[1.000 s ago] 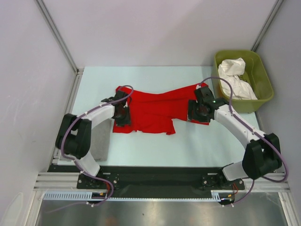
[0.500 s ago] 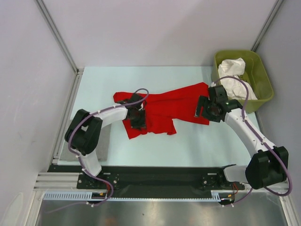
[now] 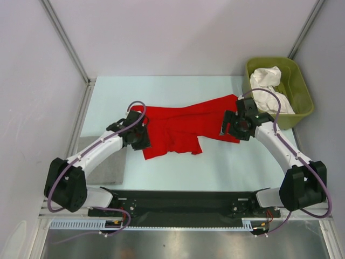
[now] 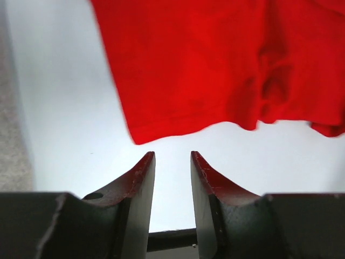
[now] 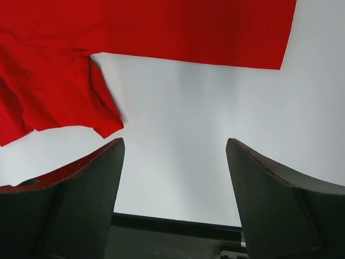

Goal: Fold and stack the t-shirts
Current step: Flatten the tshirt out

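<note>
Both empty, left fingers [image 4: 135, 189] narrowly parted, right fingers [image 5: 269, 199] wide, red t-shirt [image 4: 188, 59] just beyond

Table [image 3: 178, 89] bare beyond red shirt [image 3: 178, 127] and along the near strip: free passage there. Tub [image 3: 277, 91] blocks far right corner. Pad [image 3: 108, 162] lies flat, near left. Walls [image 3: 32, 81] close both flanks.
</note>
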Controlling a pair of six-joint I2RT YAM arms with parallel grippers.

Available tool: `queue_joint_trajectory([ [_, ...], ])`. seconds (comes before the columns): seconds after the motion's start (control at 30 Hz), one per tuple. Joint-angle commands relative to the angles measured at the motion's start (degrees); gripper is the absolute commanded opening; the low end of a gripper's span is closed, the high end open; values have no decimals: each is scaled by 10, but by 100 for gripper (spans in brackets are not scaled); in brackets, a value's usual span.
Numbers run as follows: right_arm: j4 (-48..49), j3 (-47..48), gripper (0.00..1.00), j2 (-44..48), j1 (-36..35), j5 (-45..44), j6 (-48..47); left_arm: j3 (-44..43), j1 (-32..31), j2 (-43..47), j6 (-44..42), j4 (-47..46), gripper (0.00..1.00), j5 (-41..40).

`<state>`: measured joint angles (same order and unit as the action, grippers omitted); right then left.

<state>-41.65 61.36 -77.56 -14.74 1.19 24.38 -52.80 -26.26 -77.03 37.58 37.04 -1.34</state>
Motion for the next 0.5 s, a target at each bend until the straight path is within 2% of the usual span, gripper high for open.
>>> queue_joint_trajectory([
  [0.0,10,23,82,-3,1,11,-6,16,21,-10,32,15,38,-27],
  [0.23,10,22,82,-5,7,20,-16,44,24,-55,62,3,38,-11],
  [0.47,15,-1,82,1,19,29,-22,55,30,-80,55,-24,42,1],
])
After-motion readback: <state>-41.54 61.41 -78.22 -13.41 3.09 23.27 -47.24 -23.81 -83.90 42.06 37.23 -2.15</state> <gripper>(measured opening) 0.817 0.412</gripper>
